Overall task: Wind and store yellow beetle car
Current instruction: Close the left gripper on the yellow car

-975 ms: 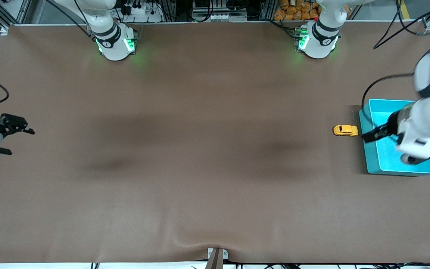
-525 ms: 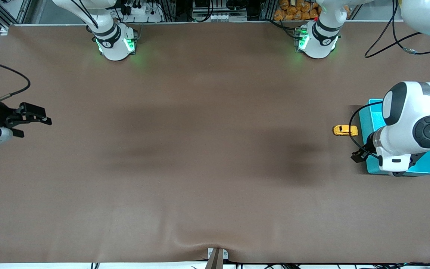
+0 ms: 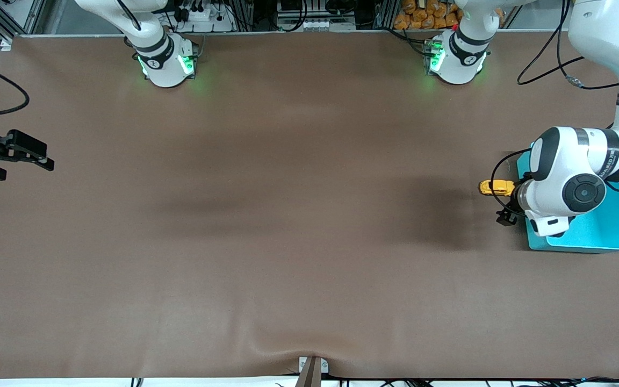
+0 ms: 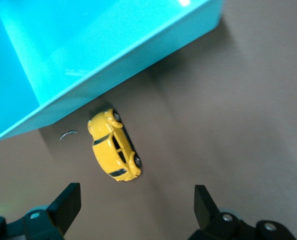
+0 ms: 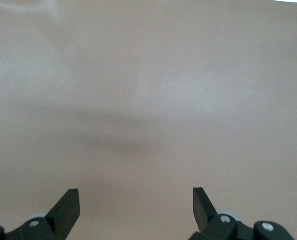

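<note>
Yellow beetle car (image 4: 114,152) lies on its wheels on the brown bench (image 3: 288,226), just ahead of the left hand (image 4: 136,207) and a little toward one of its two dark fingers (image 4: 68,205) instead of midway between them. That hand is open wide, gripping nothing, and hangs low over the bench just beside the car; in the front view only a dark bit of it (image 3: 505,217) shows under the white wrist. No finger touches the car.

Outward from the hand, the car (image 3: 496,187) sits just beside the outer wall of a teal bin (image 3: 605,231), close to it but apart, near the left arm's end of the bench. In the left wrist view the bin's wall (image 4: 138,65) rises past the car, and a small curved mark lies on the bench beside the car's rounded end. The left arm's wrist and elbow hang over the bin and hide much of it from the front camera.

At the right arm's end of the bench the right hand (image 3: 22,153) waits in the air over bare bench, open too, its fingers (image 5: 68,205) spread with only brown surface between them, well apart from the car.
</note>
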Robot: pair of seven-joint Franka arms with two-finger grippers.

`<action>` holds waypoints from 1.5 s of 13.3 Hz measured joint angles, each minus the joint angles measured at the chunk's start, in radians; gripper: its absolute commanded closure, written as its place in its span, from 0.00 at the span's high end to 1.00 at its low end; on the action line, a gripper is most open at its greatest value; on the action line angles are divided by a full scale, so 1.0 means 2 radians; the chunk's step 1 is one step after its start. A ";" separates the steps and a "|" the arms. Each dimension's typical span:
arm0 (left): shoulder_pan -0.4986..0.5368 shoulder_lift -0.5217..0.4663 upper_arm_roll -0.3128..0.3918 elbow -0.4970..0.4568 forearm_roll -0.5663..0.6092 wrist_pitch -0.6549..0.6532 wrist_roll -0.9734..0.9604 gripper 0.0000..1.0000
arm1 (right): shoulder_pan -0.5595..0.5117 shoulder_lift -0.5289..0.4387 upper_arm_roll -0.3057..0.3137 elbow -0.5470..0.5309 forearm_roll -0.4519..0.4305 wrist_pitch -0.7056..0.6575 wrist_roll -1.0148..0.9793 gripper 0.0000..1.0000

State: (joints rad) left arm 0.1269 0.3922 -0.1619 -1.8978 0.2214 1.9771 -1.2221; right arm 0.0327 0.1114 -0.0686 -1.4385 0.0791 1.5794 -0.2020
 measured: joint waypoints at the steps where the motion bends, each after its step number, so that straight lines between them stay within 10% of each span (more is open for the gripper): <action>1: 0.005 0.000 0.000 -0.007 0.000 0.003 -0.012 1.00 | 0.001 -0.013 0.000 -0.020 -0.002 0.009 0.003 1.00; 20: 0.046 -0.002 0.001 -0.156 0.000 0.193 -0.118 1.00 | 0.002 -0.097 -0.004 -0.107 -0.010 -0.002 0.056 1.00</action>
State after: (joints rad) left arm 0.2184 0.3887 -0.1590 -2.2097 0.2214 2.3624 -1.4574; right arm 0.0371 -0.0822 -0.0764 -1.6528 0.0581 1.5748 -0.0896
